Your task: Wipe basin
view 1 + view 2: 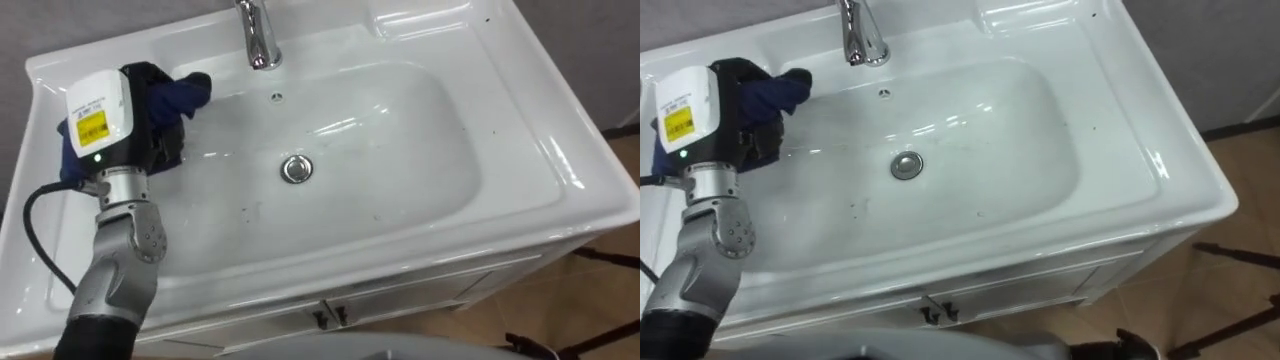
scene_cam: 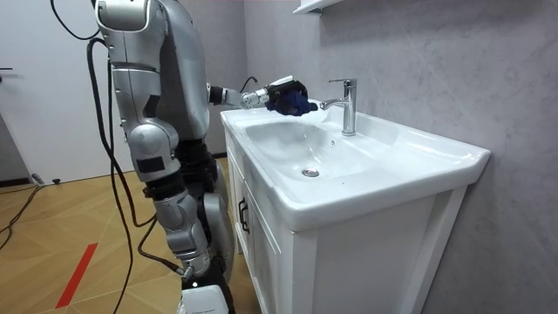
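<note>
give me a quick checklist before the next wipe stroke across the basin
1. Cloth gripped in left hand: ok, bunched in its fingers.
2. Cloth pressed on basin: cannot tell; it sits at the bowl's back left corner.
3. Faucet apart from the hand: ok.
4. Water off: ok, no stream.
5. Bowl free of loose things: ok, just the drain.
6. Bowl clean: not ok, small dark specks near the drain.

The left arm reaches forward with the forearm stretched out and the wrist straight. The left hand (image 1: 150, 110) faces back-up, its dark fingers (image 1: 168, 148) curled round a blue cloth (image 1: 192, 90).
</note>
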Tool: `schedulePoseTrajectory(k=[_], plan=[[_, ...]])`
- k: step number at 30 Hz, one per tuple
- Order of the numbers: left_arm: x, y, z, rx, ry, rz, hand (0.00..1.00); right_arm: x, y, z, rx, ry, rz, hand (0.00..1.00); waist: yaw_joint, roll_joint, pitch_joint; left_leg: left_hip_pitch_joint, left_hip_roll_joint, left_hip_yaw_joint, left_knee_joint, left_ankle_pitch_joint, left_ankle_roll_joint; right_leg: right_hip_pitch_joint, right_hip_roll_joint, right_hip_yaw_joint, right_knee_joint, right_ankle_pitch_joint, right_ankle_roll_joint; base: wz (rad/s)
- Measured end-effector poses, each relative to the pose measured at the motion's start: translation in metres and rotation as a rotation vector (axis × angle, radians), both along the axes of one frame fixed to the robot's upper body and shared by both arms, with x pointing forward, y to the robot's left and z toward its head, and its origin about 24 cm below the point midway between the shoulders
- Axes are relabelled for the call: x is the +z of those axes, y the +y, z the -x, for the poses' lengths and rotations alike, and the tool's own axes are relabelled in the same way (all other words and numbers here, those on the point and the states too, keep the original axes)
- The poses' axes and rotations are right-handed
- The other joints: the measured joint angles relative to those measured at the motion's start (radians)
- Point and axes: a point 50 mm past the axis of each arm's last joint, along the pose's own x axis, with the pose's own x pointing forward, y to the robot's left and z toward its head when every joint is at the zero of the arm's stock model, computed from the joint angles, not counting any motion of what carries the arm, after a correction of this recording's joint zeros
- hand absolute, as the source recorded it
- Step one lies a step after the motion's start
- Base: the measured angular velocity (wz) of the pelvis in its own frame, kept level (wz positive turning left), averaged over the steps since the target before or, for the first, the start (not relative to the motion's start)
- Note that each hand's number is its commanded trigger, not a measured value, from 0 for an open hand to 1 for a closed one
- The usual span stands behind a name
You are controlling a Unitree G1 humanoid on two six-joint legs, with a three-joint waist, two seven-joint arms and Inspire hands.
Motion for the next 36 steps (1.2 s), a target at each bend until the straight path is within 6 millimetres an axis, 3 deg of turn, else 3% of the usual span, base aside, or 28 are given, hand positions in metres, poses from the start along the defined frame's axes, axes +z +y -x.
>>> schedulePoseTrajectory(k=[9, 18, 28, 36], plan=[[0.004, 0.006, -0.001, 0.021, -0.017, -0.005, 1.0, 0.0, 0.0, 0.002, -0.003, 0.02, -0.007, 0.0, 0.007, 0.004, 0.002, -0.002, -0.001, 0.001, -0.001, 0.0, 0.0, -0.001, 0.0, 0.011, -0.002, 0.0, 0.0, -0.04], [0.012, 0.02, 0.0, 0.068, -0.046, -0.022, 1.0, 0.0, -0.003, 0.004, 0.027, 0.033, -0.005, 0.0, 0.049, 0.005, 0.0028, -0.001, -0.001, 0.008, -0.002, 0.0, 0.0, -0.001, 0.001, 0.009, -0.001, 0.0, 0.0, -0.01], [0.003, 0.058, 0.018, 0.246, -0.017, -0.024, 1.0, 0.003, -0.012, 0.013, 0.033, 0.074, 0.021, 0.0, 0.061, 0.018, -0.0043, 0.0, -0.002, 0.008, -0.002, 0.0, 0.0, 0.004, 0.001, 0.004, -0.014, 0.0, 0.001, 0.03], [-0.001, 0.067, 0.024, 0.309, 0.009, -0.032, 1.0, 0.004, -0.015, 0.01, 0.078, 0.079, 0.036, 0.0, 0.068, 0.027, -0.0047, 0.0, -0.004, 0.007, -0.002, 0.0, 0.0, 0.014, 0.0, -0.009, -0.013, -0.001, 0.003, 0.02]])
